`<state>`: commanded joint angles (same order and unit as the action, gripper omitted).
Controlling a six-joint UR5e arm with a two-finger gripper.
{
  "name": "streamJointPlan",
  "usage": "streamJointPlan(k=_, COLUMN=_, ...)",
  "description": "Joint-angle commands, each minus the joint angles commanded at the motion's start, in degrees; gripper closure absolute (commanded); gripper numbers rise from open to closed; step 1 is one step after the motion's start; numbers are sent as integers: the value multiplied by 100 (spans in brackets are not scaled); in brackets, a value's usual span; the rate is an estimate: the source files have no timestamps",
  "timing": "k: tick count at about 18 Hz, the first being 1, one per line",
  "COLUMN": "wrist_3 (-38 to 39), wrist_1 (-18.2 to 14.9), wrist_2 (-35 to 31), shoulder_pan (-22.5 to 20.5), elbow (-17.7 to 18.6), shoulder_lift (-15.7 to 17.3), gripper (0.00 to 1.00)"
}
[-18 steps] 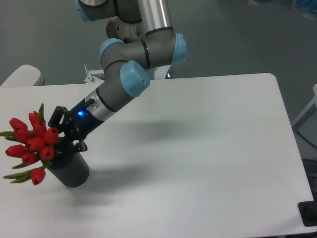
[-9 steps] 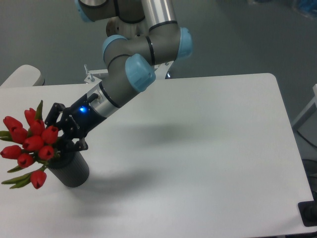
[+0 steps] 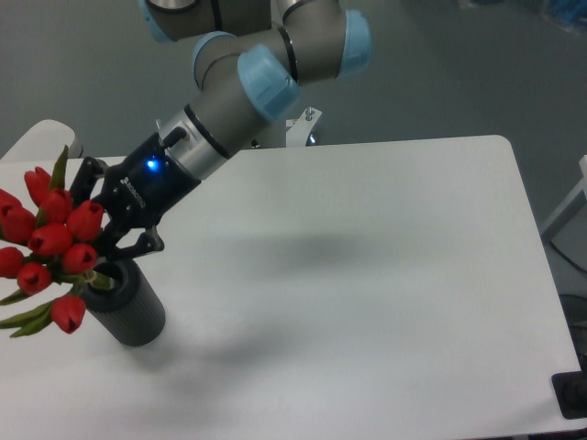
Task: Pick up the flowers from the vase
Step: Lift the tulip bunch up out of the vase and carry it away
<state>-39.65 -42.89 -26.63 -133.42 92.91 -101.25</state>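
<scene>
The UR5e arm slants down from above toward the single dark vase (image 3: pixel 127 307) on the white counter (image 3: pixel 367 275), its gripper (image 3: pixel 103 240) closed around one bunch of red tulips (image 3: pixel 50 240). About nine buds show, just above the vase mouth, leaning left.

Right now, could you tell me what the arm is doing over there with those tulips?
The arm's gripper is closed around the flowers, a bunch of red tulips, and is lifting them up and to the left out of the dark vase. The bunch has risen over the last second, and the vase's mouth is now partly visible beneath it, though the stems look only just clear or not quite out. The vase stays upright near the front-left of the white table.
</scene>
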Motion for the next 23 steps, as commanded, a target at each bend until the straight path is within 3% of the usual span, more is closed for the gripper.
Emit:
streamJointPlan(k=5, wrist_3=177, wrist_1=-9, wrist_2=61, shoulder_pan=-316, elbow=-299, shoulder_lift=79, gripper=62)
streamJointPlan(k=9, wrist_3=195, wrist_1=-18, wrist_2=395, shoulder_pan=-886, elbow=-493, shoulder_lift=-8, gripper=63)
streamJointPlan(k=18, wrist_3=-569, wrist_1=0, wrist_2=650, shoulder_pan=-1766, elbow=-1020, shoulder_lift=-896, gripper=64)
streamJointPlan(k=23, wrist_3=-1008, wrist_1=-9, wrist_2=598, shoulder_pan=-1916, elbow=-1109, shoulder_lift=-1151, gripper=66)
